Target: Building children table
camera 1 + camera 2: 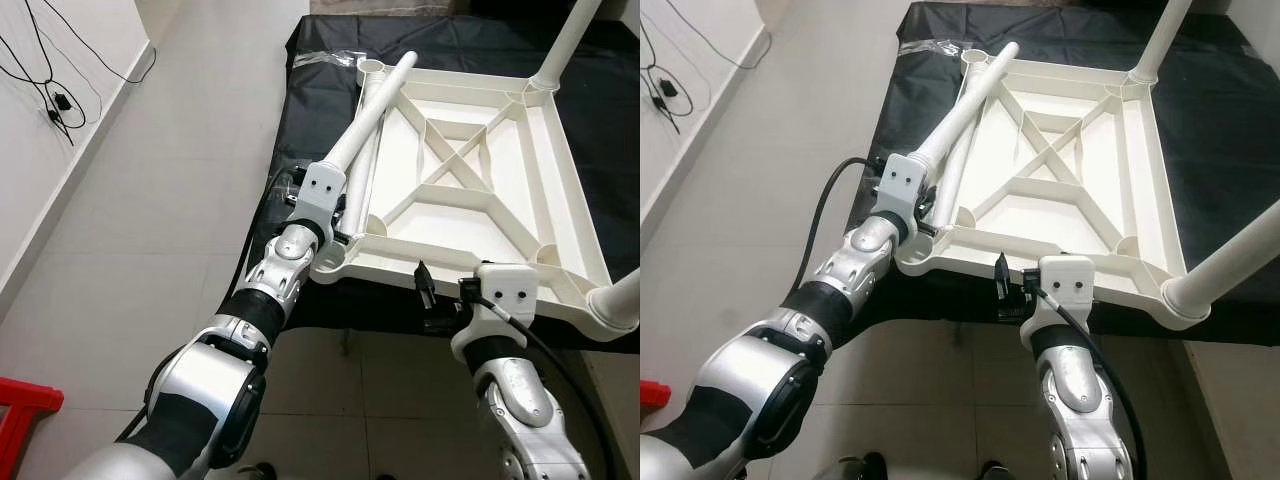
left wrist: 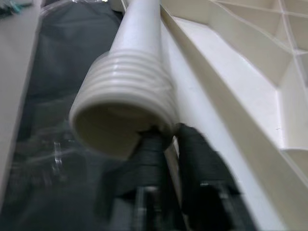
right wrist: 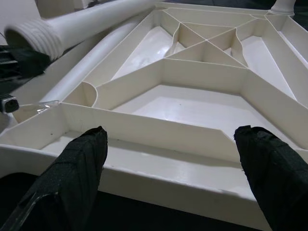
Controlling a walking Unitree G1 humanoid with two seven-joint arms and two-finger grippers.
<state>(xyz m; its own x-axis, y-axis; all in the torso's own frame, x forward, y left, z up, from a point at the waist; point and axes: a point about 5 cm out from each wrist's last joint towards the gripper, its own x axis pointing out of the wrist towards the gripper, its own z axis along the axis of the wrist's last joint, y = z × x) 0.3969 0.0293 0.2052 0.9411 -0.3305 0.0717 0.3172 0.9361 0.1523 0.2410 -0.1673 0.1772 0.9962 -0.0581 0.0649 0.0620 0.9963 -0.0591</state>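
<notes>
At the far left we see bare floor [image 1: 170, 200] and a white wall with dangling cables [image 1: 55, 100]. Next comes our left gripper [image 2: 166, 144], its fingers closed around the threaded end of a loose white table leg [image 1: 375, 105]; that leg slants up and away over the left edge of the tabletop [image 1: 470, 190], with its far tip near the open corner socket [image 1: 372, 68]. A second loose leg [image 1: 958, 165] lies flat just beside that left rim.

The tabletop rests upside down on a black cloth [image 1: 320, 45], ribs facing up. 2 legs already stand in their sockets: 1 at the far right corner [image 1: 565, 45], 1 at the near right corner [image 1: 625, 300].

Our right gripper [image 3: 173, 159] hangs at the near edge of the tabletop, its 2 fingers spread wide apart and holding nothing.

Our worry is the held leg. We grip it right at the threads, the very end that must enter a socket, so our fingers may block seating or force a cross-threaded start. Its long free end could also swing and shove the tabletop across the slick cloth, since the right gripper is not bracing it.
</notes>
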